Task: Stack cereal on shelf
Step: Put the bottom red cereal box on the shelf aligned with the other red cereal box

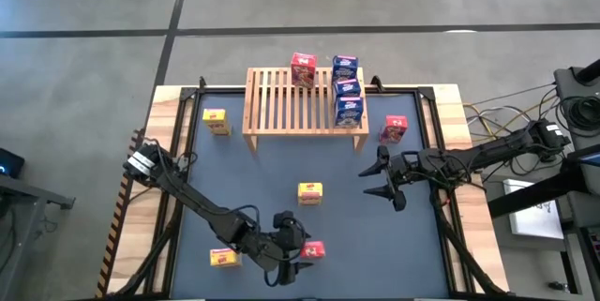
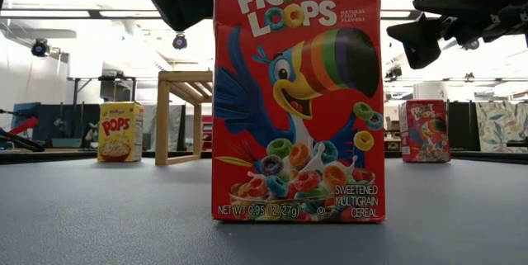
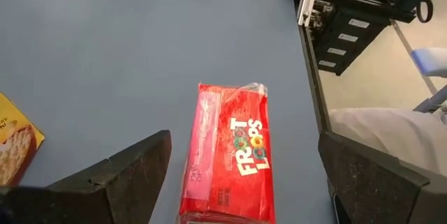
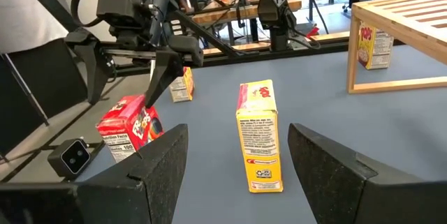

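Best to drop the left gripper (image 3: 241,175) straight down, keep the wide-open fingers on both long sides of the red Froot Loops box (image 3: 229,155), then squeeze gently and evenly. Stood upright right under that gripper, between the two fingers, touching neither. Hung the right gripper (image 1: 386,181) part open, holding nothing, facing the yellow box (image 4: 259,135) just ahead.
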Available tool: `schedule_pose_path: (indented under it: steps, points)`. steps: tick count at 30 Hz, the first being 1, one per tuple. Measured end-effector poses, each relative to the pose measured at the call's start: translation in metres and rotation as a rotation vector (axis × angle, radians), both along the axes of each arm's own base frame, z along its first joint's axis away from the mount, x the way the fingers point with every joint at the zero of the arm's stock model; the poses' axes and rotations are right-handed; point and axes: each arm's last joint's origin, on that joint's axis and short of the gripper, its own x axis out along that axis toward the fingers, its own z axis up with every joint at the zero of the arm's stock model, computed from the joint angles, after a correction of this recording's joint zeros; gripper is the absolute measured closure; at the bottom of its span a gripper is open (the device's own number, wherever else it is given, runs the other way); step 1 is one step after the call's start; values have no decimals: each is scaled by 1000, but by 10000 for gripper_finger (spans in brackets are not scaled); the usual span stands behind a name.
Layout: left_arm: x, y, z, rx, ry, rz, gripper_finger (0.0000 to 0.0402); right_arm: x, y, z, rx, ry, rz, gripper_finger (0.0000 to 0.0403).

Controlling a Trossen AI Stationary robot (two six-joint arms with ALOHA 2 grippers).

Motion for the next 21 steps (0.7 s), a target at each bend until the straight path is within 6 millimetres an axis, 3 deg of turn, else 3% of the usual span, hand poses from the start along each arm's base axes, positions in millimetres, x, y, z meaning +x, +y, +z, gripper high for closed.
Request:
schedule_pose_path:
  steps: [12, 21]
  points:
    - [-7, 4, -11, 37, 93, 38, 56, 0, 0, 0, 9, 4, -1, 168]
    - [-26, 3, -40, -10, 49, 69, 56, 0, 0, -1, 8, 8, -1, 168]
